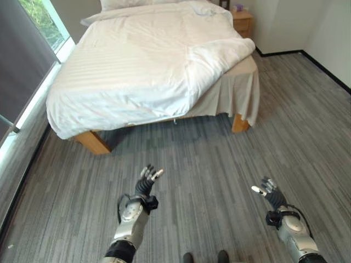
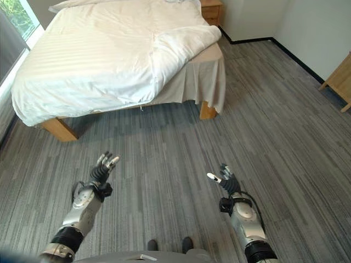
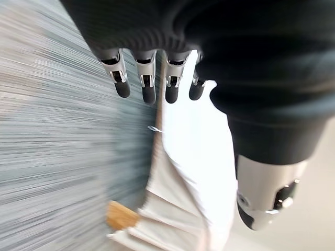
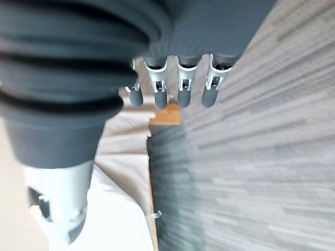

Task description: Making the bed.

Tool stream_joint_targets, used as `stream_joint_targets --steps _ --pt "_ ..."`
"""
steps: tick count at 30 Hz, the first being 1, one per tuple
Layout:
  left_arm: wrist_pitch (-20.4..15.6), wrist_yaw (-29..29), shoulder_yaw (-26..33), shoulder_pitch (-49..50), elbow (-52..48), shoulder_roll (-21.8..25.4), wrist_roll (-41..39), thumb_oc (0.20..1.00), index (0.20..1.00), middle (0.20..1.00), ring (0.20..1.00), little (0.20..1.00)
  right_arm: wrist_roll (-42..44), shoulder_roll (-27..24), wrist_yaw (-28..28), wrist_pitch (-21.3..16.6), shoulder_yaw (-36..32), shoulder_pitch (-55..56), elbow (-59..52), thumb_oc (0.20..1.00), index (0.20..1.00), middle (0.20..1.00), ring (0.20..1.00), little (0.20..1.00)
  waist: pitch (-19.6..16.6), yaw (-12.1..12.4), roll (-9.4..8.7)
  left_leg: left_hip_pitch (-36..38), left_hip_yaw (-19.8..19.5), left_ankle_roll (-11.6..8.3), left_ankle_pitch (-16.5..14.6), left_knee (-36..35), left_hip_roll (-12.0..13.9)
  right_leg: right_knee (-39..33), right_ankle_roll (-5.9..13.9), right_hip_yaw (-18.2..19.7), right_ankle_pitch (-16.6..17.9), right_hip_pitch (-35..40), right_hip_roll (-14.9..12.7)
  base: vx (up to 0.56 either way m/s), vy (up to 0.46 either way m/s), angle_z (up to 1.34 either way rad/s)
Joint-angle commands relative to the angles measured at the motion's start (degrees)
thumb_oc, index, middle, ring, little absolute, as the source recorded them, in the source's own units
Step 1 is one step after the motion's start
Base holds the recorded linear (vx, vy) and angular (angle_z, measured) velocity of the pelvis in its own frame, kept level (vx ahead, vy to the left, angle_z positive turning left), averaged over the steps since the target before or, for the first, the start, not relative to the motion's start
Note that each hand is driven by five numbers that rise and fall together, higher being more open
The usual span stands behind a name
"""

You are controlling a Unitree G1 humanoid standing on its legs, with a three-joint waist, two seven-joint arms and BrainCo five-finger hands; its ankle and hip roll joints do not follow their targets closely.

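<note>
A wooden-legged bed (image 1: 90, 141) stands ahead, covered by a white duvet (image 1: 131, 66) that hangs low over the foot and left side. The duvet's right corner (image 1: 219, 55) is folded back, baring a beige bed skirt (image 1: 236, 90). A pillow (image 1: 123, 4) lies at the head. My left hand (image 1: 147, 183) and right hand (image 1: 270, 189) hover open above the grey floor, well short of the bed and holding nothing. The left wrist view shows straight fingers (image 3: 144, 86) before the duvet (image 3: 199, 151). The right wrist view shows straight fingers (image 4: 180, 89).
A wooden nightstand (image 1: 242, 22) stands by the bed's far right corner. A window with a dark blind (image 1: 27, 60) runs along the left wall. Another piece of wooden furniture (image 2: 340, 82) stands at the right edge. Grey plank floor (image 1: 203, 164) lies between me and the bed.
</note>
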Motion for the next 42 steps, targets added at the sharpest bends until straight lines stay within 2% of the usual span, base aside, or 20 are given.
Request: stream_joint_targets --steps 1,3,7,9,10,17,18,19,20,21,23,25,27,31,33,34,38,39,41,42 --pt "-2.71 0.73 1.9 -1.75 1.38 0.76 -1.51 1.0 1.0 1.0 1.0 1.0 -4.08 1.39 -0.36 -1.68 0.76 -1.52 -2.8 1.0 1.0 1.0 1.0 1.0 0.55 1.28 -3.0 -0.53 -3.08 -2.05 -0.54 0.29 0.74 3.52 7.42 -0.29 -0.95 0.29 -6.5 -0.04 0.018 -0.1" --pt "-2.55 0.93 2.26 0.34 -1.32 1.19 -0.03 1.0 1.0 1.0 1.0 1.0 -5.03 1.27 -0.43 -1.73 1.07 -1.78 -3.72 1.0 1.0 1.0 1.0 1.0 1.92 2.18 -2.65 -0.58 -2.36 -1.35 -1.02 0.34 1.2 13.22 8.44 -0.49 -1.76 -4.6 -6.27 -0.07 0.015 -0.22" --pt "-2.3 0.65 2.57 2.85 -6.45 2.63 1.14 1.0 1.0 1.0 1.0 1.0 -4.16 2.08 -0.69 -1.87 0.3 -1.63 -6.42 1.0 1.0 1.0 1.0 1.0 5.96 1.66 -1.54 0.67 -1.88 -0.94 -1.69 1.14 2.66 29.74 12.11 -0.62 3.47 -13.83 -6.21 0.02 -0.022 -0.28" --pt "-2.19 0.17 2.06 3.17 -9.32 4.25 2.94 1.0 1.0 1.0 1.0 1.0 -2.57 3.34 -0.8 -1.91 -0.65 -1.47 -7.08 1.0 1.0 1.0 1.0 1.0 7.2 0.95 -1.01 3.36 -2.47 -2.87 -2.54 0.66 4.73 22.92 11.04 -3.12 4.19 -17.56 -11.05 0.39 -0.251 -0.07" --pt "-2.52 0.29 1.51 2.0 -9.35 5.09 4.37 1.0 1.0 1.0 1.0 1.0 -2.25 3.4 -0.94 -1.83 -0.69 -1.92 -6.81 1.0 1.0 1.0 1.0 1.0 7.36 0.24 -1.23 4.83 -3.34 -4.82 -3.41 0.29 5.66 13.0 10.94 -4.44 6.19 -17.1 -14.11 0.33 -0.241 0.28" --pt "-3.07 0.6 0.66 -1.86 -10.51 3.86 1.33 1.0 1.0 1.0 1.0 1.0 -4.09 2.39 -0.4 -0.94 1.52 -3.71 -7.35 1.0 1.0 1.0 1.0 1.0 6.39 -2.0 -1.28 8.96 -5.48 -7.72 -5.27 0.29 9.69 7.8 11.72 -3.26 9.88 -17.73 -13.57 0.27 -0.239 0.26" --pt "-2.79 0.29 0.24 -2.12 -10.59 3.44 0.76 1.0 1.0 1.0 1.0 1.0 -4.39 1.94 -0.09 -0.65 2.15 -4.39 -7.75 1.0 1.0 1.0 1.0 1.0 6.15 -2.28 -0.91 9.61 -5.64 -8.31 -3.72 0.74 11.38 9.67 11.16 -3.32 8.61 -18.7 -12.62 0.27 -0.397 0.45" --pt "-2.53 -0.49 0.02 -1.8 -10.96 2.83 -0.7 1.0 1.0 1.0 1.0 1.0 -4.33 0.51 0.28 -0.61 2.5 -4.95 -8.46 1.0 1.0 1.0 1.0 1.0 6.19 -2.63 0.15 6.53 -6.82 -9.07 1.82 10.54 15.2 12.71 7.92 -4.48 4.63 -17.5 -9.58 0.43 -0.731 0.45" --pt "-1.88 -1.46 -0.03 -0.53 -11.82 1.88 -1.67 1.0 1.0 1.0 1.0 1.0 -3.17 -0.65 0.49 -1.12 2.73 -4.8 -8.7 1.0 1.0 1.0 1.0 1.0 7.02 -1.87 -0.64 -0.1 -8.37 -7.18 8.41 25.35 15.8 12.0 4.26 -5.99 2.88 -13.59 -7.49 0.34 -0.614 0.24" --pt "-1.87 -1.46 -0.01 -0.53 -11.83 1.91 -1.67 1.0 1.0 1.0 1.0 1.0 -3.17 -0.62 0.49 -1.12 2.74 -4.82 -8.69 1.0 1.0 1.0 1.0 1.0 6.82 -2.1 -0.74 -0.5 -8.62 -7.17 8.57 25.38 15.66 11.87 4.25 -6.17 3.01 -13.75 -7.66 0.3 -0.581 0.05" --pt "-1.08 -2.61 0.24 0.69 -13.23 2.0 -1.66 1.0 1.0 1.0 1.0 1.0 -2.63 -2.03 0.6 -0.98 1.81 -3.49 -9.77 1.0 1.0 1.0 1.0 1.0 8.38 -0.59 -2.92 -7.4 -6.75 -4.58 9.28 40.5 15.68 9.89 1.03 -6.84 1.09 -8.68 -5.66 0.24 -0.43 -0.32" --pt "-1.23 -3.08 0.81 1.34 -13.96 2.26 -1.69 1.0 1.0 1.0 1.0 1.0 -2.59 -2.7 1.04 -1.03 1.47 -3.35 -9.63 1.0 1.0 1.0 1.0 1.0 9.08 0.4 -3.43 -9.08 -5.49 -4.5 9.11 45.15 16.25 8.47 0.05 -7.49 0.26 -6.23 -4.54 0.32 -0.377 -0.15" --pt "-1.14 -3.22 1.73 1.57 -14.23 1.15 -3.76 1.0 1.0 1.0 1.0 1.0 -3.4 -5.42 1.07 -0.13 0.02 -3.81 -8.78 1.0 1.0 1.0 1.0 1.0 9.47 3.6 -4.46 -18.04 -3.05 -5.51 6.48 46.0 11.15 4.95 0.23 -7.16 -1.32 -0.33 -3.75 0.53 -0.389 -0.13" --pt "-1.35 -4.26 2.84 2.24 -14.27 0.62 -6.87 1.0 1.0 1.0 1.0 1.0 1.49 -4.33 1.33 -0.62 -2.98 -2.49 -10.46 1.0 1.0 1.0 1.0 1.0 8.2 5.58 -4.98 -22.25 0.67 -6.59 8.39 37.46 9.18 2.34 0.49 -6.64 -2.4 3.66 -2.75 0.37 -0.101 -0.23" --pt "-1.21 -4.78 3.21 4.01 -14.76 0.76 -6.51 1.0 1.0 1.0 1.0 1.0 3.37 -2.53 1.6 -1.53 -3.47 -1.27 -10.82 1.0 1.0 1.0 1.0 1.0 5.99 7.91 -3.26 -22.25 5.14 -5.58 11.6 14.91 4.31 0.96 1.67 -6.06 -5.15 7.73 0.25 0.77 -0.03 -0.08" --pt "-1.12 -5.02 3.33 4.48 -14.63 0.68 -6.51 1.0 1.0 1.0 1.0 1.0 3.0 -2.18 2.01 -1.47 -3.25 -0.82 -11.1 1.0 1.0 1.0 1.0 1.0 5.21 8.36 -2.94 -21.06 6.47 -5.44 13.11 9.52 3.33 0.96 2.0 -5.92 -6.0 9.04 0.82 0.43 0.004 -0.16" --pt "-0.49 -5.57 3.48 5.77 -15.84 1.09 -4.49 1.0 1.0 1.0 1.0 1.0 2.08 -1.31 3.21 -0.78 -2.43 -0.62 -12.11 1.0 1.0 1.0 1.0 1.0 2.7 8.55 -2.88 -19.84 11.66 -4.21 13.36 7.11 2.27 0.96 2.79 -6.29 -7.53 12.82 1.02 0.55 -0.018 -0.07" --pt "-0.53 -6.61 3.07 7.39 -17.99 2.21 -2.74 1.0 1.0 1.0 1.0 1.0 1.34 -0.31 4.35 -0.53 -1.01 -1.03 -11.83 1.0 1.0 1.0 1.0 1.0 0.92 8.61 -3.98 -17.56 11.71 -1.05 9.09 8.2 0.58 3.62 3.92 -6.65 -8.22 13.8 -0.84 0.55 0.104 0.05" --pt "0.3 -7.97 2.48 7.25 -18.36 3.66 -2.43 1.0 1.0 1.0 1.0 1.0 1.39 1.48 4.71 -0.4 -0.49 -1.09 -10.92 1.0 1.0 1.0 1.0 1.0 0.25 9.61 -6.21 -14.6 11.87 1.66 6.28 7.84 -1.98 18.37 9.15 -6.06 1.2 9.84 -5.02 0.59 0.161 -0.29" --pt "0.68 -8.29 2.13 6.97 -19.2 3.72 -2.33 1.0 1.0 1.0 1.0 1.0 2.67 2.49 4.63 -0.43 -0.35 -1.18 -10.93 1.0 1.0 1.0 1.0 1.0 0.75 9.13 -5.76 -12.74 11.51 2.61 5.25 7.49 -2.24 28.38 11.21 -4.65 7.58 7.29 -5.65 0.42 0.158 -0.84"
